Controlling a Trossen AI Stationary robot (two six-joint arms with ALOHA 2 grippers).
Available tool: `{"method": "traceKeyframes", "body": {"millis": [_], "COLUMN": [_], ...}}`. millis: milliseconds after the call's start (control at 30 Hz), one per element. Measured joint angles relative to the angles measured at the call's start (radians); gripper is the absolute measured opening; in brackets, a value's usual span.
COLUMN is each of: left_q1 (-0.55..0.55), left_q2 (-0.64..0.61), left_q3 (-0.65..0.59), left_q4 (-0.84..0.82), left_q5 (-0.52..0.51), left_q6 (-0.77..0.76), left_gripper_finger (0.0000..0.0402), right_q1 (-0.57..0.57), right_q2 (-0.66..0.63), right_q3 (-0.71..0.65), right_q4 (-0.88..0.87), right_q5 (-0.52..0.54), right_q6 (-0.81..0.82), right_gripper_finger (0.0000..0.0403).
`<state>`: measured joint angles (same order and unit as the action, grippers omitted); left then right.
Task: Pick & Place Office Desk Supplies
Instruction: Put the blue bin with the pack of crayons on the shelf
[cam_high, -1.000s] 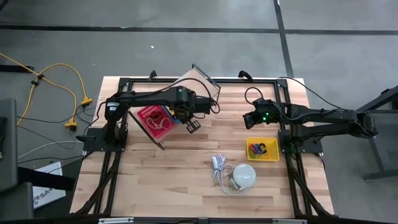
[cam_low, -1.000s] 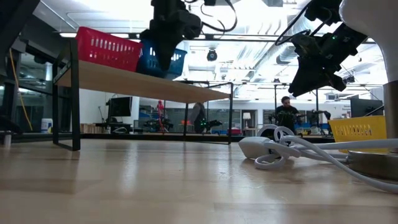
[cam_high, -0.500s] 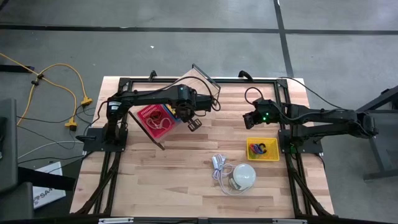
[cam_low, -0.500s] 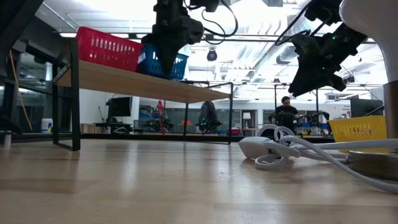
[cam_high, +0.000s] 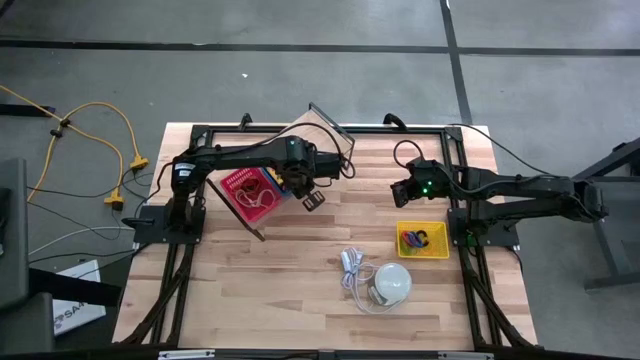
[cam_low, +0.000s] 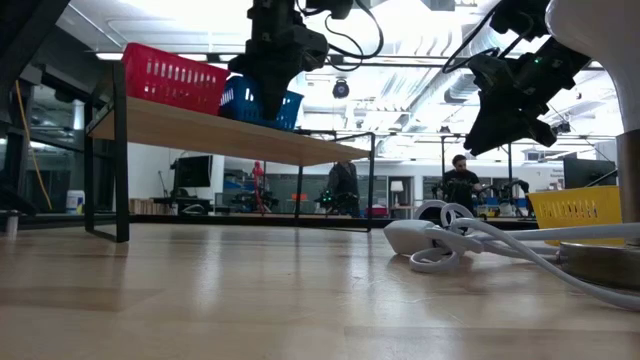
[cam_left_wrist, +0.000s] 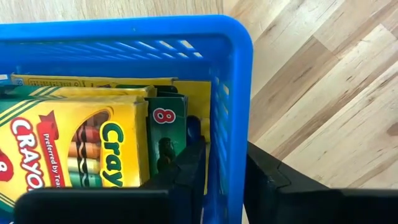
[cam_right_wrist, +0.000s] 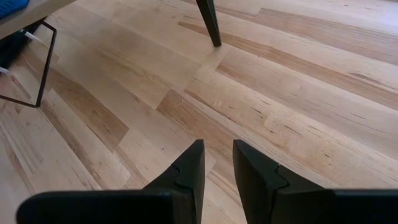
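On the raised shelf, near its middle, your left gripper (cam_left_wrist: 222, 177) has its fingers around the blue basket (cam_left_wrist: 231, 93) wall with crayon boxes (cam_left_wrist: 74, 149) inside, loosened slightly, so lift straight up; right gripper (cam_right_wrist: 216, 163), part-open, waits empty.

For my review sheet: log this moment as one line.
left end effector: astride blue basket wall, on shelf | basket holds crayon boxes | right end effector: empty, above table | yellow bin: untouched
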<state>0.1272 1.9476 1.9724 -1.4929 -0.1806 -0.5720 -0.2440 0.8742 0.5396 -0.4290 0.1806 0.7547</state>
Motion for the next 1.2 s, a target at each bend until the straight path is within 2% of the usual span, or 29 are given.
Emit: {"method": "traceKeyframes", "body": {"millis": [367, 1200], "left_q1": [0.0, 0.0], "left_q2": [-0.001, -0.095], "left_q3": [0.0, 0.004], "left_q4": [0.001, 0.03], "left_q5": [0.002, 0.006], "left_q6": [0.0, 0.031], "left_gripper_finger": [0.0079, 0.0079], "right_q1": [0.0, 0.0], "right_q2": [0.0, 0.0], "right_q3": [0.0, 0.0], "right_q4": [0.0, 0.0], "right_q5": [0.0, 0.0], "right_q6": [0.0, 0.0], "right_gripper_finger": [0.0071, 0.0071]}}
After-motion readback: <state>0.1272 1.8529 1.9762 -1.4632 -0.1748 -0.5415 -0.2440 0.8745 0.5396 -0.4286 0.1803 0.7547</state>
